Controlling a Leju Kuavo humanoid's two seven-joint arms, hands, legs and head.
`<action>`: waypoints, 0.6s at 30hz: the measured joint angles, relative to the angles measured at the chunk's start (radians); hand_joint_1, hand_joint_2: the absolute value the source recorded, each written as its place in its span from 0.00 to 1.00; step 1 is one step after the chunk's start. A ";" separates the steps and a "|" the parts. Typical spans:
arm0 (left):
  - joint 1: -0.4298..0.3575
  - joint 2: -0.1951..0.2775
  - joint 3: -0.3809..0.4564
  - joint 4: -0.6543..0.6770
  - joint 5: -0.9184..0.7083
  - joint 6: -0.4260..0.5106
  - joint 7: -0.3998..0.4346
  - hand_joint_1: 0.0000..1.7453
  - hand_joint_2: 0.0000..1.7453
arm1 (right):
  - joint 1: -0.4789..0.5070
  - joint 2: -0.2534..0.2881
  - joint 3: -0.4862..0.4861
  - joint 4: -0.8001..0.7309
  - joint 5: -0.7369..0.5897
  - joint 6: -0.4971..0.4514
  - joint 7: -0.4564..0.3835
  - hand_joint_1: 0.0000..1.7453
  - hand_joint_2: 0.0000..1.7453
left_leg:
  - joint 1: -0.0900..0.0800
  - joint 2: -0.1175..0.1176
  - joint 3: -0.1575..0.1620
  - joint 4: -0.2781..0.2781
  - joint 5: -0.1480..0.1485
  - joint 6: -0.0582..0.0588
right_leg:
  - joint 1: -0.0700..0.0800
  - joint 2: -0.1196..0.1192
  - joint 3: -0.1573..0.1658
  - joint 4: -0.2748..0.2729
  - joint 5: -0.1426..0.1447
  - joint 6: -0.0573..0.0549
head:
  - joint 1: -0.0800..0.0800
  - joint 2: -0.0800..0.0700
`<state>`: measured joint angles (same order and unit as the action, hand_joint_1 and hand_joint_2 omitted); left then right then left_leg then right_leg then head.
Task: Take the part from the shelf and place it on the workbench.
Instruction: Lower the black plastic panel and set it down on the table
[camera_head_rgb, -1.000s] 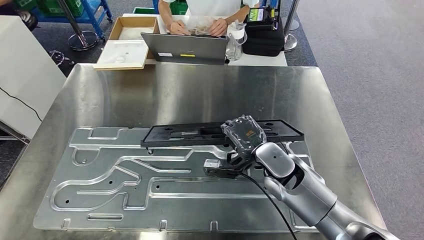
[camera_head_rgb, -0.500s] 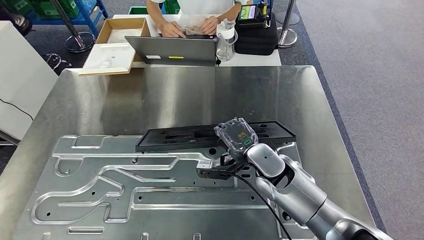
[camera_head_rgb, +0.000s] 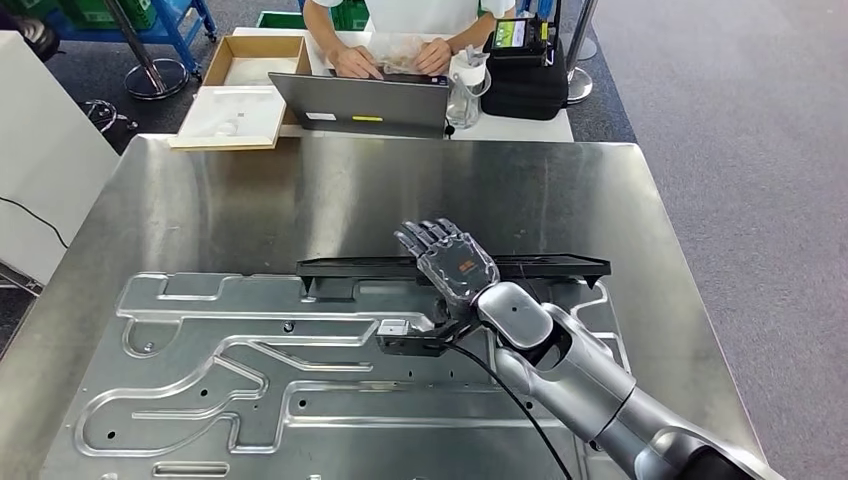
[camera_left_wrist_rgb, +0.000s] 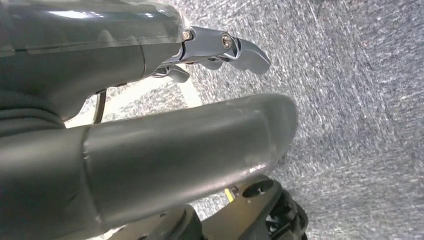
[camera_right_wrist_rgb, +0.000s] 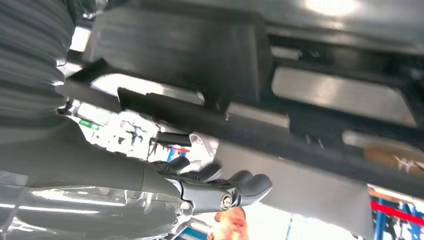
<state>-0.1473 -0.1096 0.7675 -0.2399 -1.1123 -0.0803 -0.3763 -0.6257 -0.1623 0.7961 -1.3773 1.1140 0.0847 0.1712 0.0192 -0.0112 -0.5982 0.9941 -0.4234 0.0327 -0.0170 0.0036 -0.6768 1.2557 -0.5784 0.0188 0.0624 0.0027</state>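
Observation:
The part, a long flat black plate (camera_head_rgb: 540, 266) with slots, stands on edge across the far edge of the machined aluminium panel (camera_head_rgb: 250, 370) on the steel workbench (camera_head_rgb: 330, 190). My right hand (camera_head_rgb: 447, 262) hovers at the part's middle with its fingers (camera_head_rgb: 425, 236) straightened and spread past the part's far edge, gripping nothing. In the right wrist view the black part (camera_right_wrist_rgb: 210, 65) runs close beside the hand, and the dark fingers (camera_right_wrist_rgb: 225, 192) stand apart from it. My left hand (camera_left_wrist_rgb: 150, 125) hangs over grey carpet, fingers (camera_left_wrist_rgb: 235, 47) loosely extended and holding nothing.
Beyond the workbench's far edge stands a white table with a laptop (camera_head_rgb: 360, 103), at which a person (camera_head_rgb: 400, 40) types. A cardboard box (camera_head_rgb: 245, 60), a glass bottle (camera_head_rgb: 463, 95) and a black device (camera_head_rgb: 525, 65) stand there too. Bare steel lies behind the part.
My right hand's fingers have uncurled from the black part and now spread open above it. The part has tipped up onto its long edge. The camera has shifted slightly.

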 joint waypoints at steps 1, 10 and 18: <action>0.000 0.000 0.000 0.000 0.007 -0.005 0.000 0.00 0.00 | -0.003 0.000 0.001 0.002 -0.001 0.000 0.000 0.00 1.00 | 0.000 0.000 0.000 0.008 -0.004 -0.002 | -0.002 0.000 0.017 -0.047 0.043 0.000 | 0.000 0.000; -0.005 0.000 0.000 0.000 0.027 -0.019 -0.005 0.00 0.00 | -0.027 0.003 0.010 0.006 -0.008 0.000 0.002 0.00 1.00 | -0.003 0.004 -0.045 0.082 -0.051 -0.047 | -0.001 -0.003 0.059 -0.220 0.132 -0.039 | -0.001 0.000; -0.010 0.001 0.000 0.000 0.044 -0.027 -0.005 0.00 0.00 | -0.027 0.004 0.014 0.008 -0.009 0.000 0.002 0.00 1.00 | -0.001 0.005 0.044 0.112 -0.128 -0.048 | 0.005 -0.006 -0.010 -0.216 0.194 -0.038 | -0.001 0.000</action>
<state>-0.1577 -0.1082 0.7674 -0.2399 -1.0678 -0.1077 -0.3818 -0.6525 -0.1579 0.8098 -1.3695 1.1048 0.0849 0.1736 0.0177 -0.0059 -0.5541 1.1063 -0.5518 -0.0158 -0.0118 -0.0021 -0.6871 1.0398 -0.3843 -0.0191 0.0614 0.0027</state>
